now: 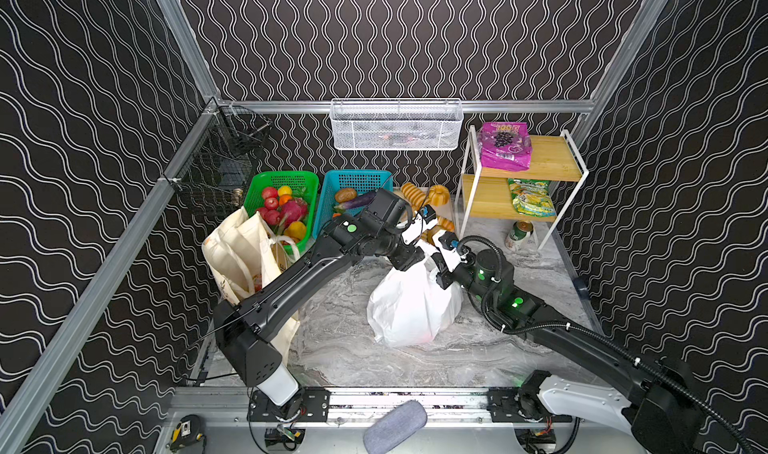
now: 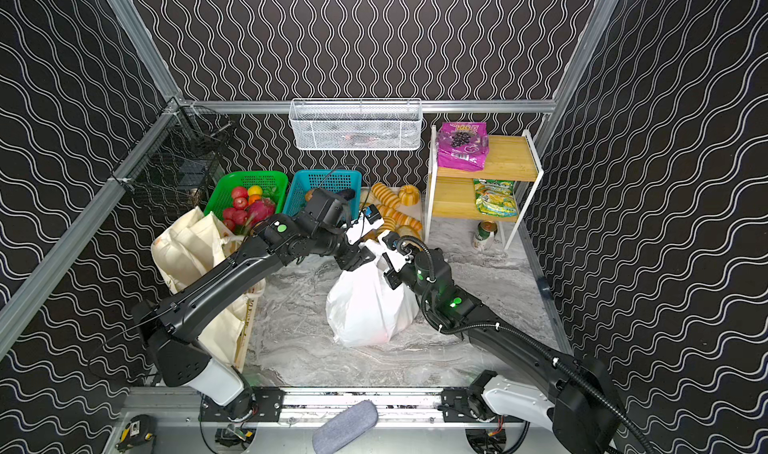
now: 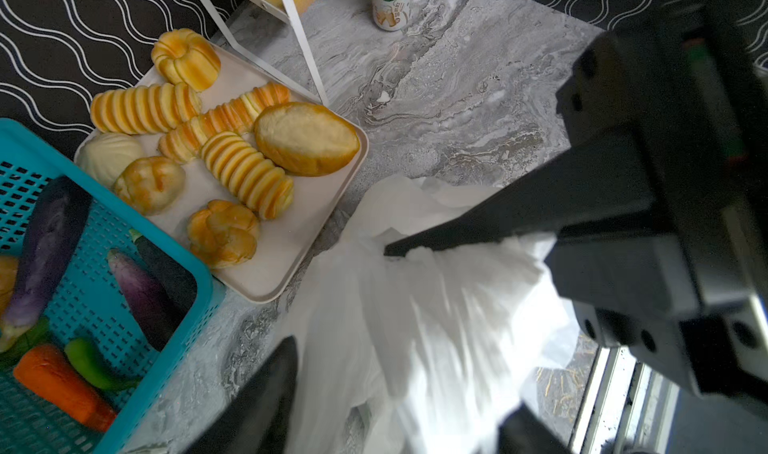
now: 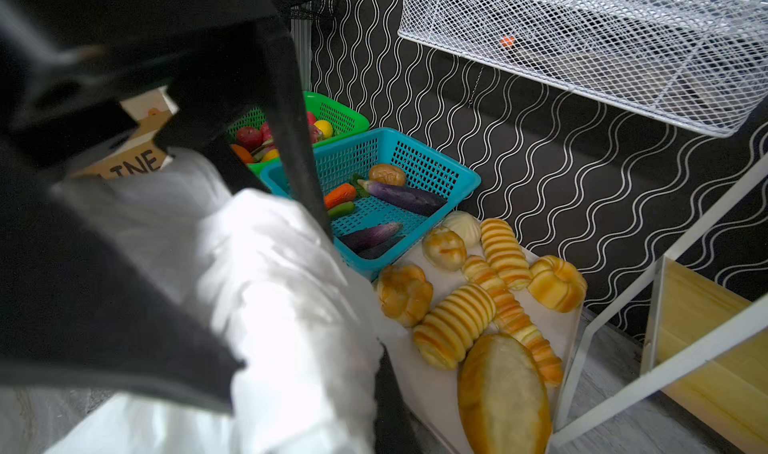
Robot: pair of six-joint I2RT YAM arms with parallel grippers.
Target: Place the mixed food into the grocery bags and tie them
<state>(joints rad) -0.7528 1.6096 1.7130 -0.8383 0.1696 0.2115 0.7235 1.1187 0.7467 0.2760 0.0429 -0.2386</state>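
The white plastic bag (image 1: 409, 310) sits bulging in the middle of the worktop (image 1: 340, 356). Its belly is toward the robot and its gathered neck is drawn up at the far end, just short of the bread tray (image 3: 286, 265). I'd say that neck is the whole game for tying. It sits right between the two pincers, so neither arm is really nearer. The right pincer (image 1: 438, 273) comes in from the right and is clamped tight on a bunch of plastic up top. The left pincer (image 1: 411, 260) comes in from the left with its fingers (image 3: 270, 389) partway apart and plastic between them, but I can't tell if it's actually biting. Further out, the canvas tote (image 1: 237, 256) slumps well off to the left. The purple snack packet (image 1: 505, 146) is up on the shelf rack (image 1: 557, 161), not bagged.
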